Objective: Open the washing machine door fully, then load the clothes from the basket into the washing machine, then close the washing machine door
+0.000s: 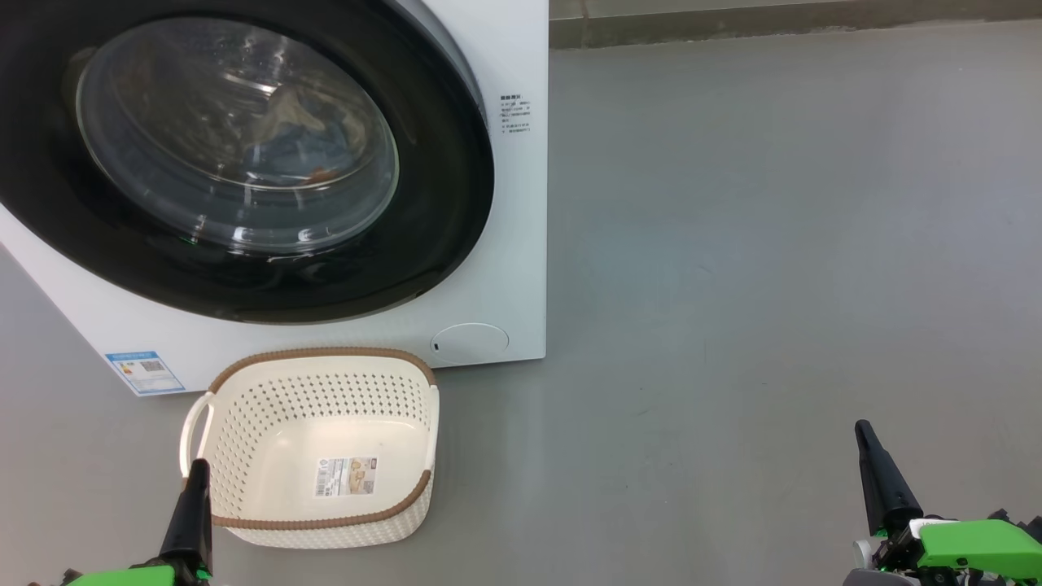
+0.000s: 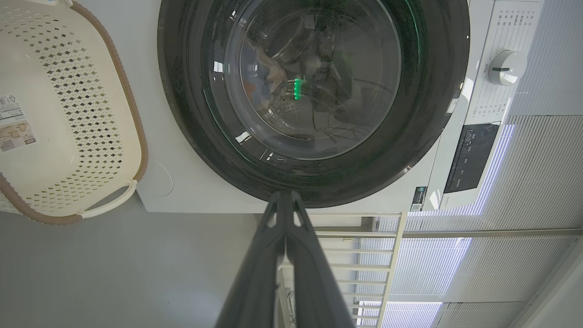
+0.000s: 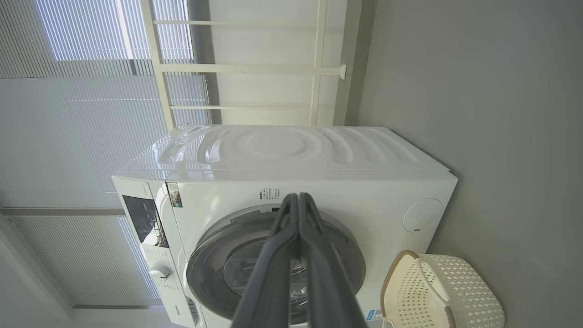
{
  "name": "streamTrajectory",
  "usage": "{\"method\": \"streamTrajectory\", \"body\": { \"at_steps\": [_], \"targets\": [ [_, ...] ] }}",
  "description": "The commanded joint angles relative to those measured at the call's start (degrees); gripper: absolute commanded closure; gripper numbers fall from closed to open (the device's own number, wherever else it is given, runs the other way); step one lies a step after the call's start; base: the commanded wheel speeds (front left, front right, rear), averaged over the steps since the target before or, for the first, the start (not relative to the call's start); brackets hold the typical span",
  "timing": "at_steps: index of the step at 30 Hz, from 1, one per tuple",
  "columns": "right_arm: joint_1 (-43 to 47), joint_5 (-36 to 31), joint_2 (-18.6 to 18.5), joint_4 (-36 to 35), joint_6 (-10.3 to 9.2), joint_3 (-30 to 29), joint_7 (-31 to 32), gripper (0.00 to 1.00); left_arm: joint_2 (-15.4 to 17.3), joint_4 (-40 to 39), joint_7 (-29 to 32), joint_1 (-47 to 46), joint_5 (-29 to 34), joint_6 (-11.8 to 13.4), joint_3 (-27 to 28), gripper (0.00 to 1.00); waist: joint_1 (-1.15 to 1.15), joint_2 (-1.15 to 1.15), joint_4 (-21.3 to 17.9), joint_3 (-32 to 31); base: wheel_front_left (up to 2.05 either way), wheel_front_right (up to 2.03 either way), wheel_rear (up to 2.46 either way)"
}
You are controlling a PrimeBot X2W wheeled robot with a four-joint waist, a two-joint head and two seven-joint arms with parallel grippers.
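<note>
The large round glossy black washing machine door point(image 1: 203, 187), with a bulging clear glass porthole in its middle, sat shut and flush against the front of the big white front-loading washing machine point(image 1: 521, 212). The machine stood on a smooth grey floor point(image 1: 773, 285). Behind the glass the clothes point(image 1: 297, 142), soft light blue fabric with a paler piece, lay inside the drum, dimmed by reflections.

The small cream-white perforated plastic basket point(image 1: 244, 423), with a brown woven-look rim and side handles, stood on the floor just in front of the machine, below the door. A printed paper label showed on its inner bottom. A blue label sticker point(image 1: 145, 370) sat at the lower left corner of the machine's front. A round white service flap point(image 1: 470, 342) sat at the lower right, just above the basket's far right corner.

The left end effector point(image 1: 198, 465) was closed, its two long dark fingers pressed together and gripping nothing. In the head view its tip overlapped the basket's near left corner; whether it touched could not be told. The right end effector point(image 1: 861, 427) was also closed and empty. It hung over the floor, well apart from the basket and the machine.

In the right wrist view a white control knob point(image 3: 159, 272) and a black display panel point(image 3: 141, 221) showed on the machine's fascia, with pale window blinds point(image 3: 68, 136) behind.
</note>
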Motion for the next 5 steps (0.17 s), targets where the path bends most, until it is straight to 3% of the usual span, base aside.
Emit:
{"method": "streamTrajectory", "body": {
  "at_steps": [1, 5],
  "targets": [
    [-2.34, -0.14, -0.11, -1.38, -0.06, 1.35, 0.42, 1.00, 0.85, -0.86, 0.36, -2.37, 0.20, -0.62, 1.93, 1.00, 0.00, 0.00, 0.00, 0.00, 0.00, 0.00, 0.00],
    [-2.34, -0.15, -0.10, -1.38, -0.06, 1.34, 0.43, 1.00, 0.84, -0.86, 0.36, -2.37, 0.21, -0.62, 1.94, 1.00, 0.00, 0.00, 0.00, 0.00, 0.00, 0.00, 0.00]
  ]
}}
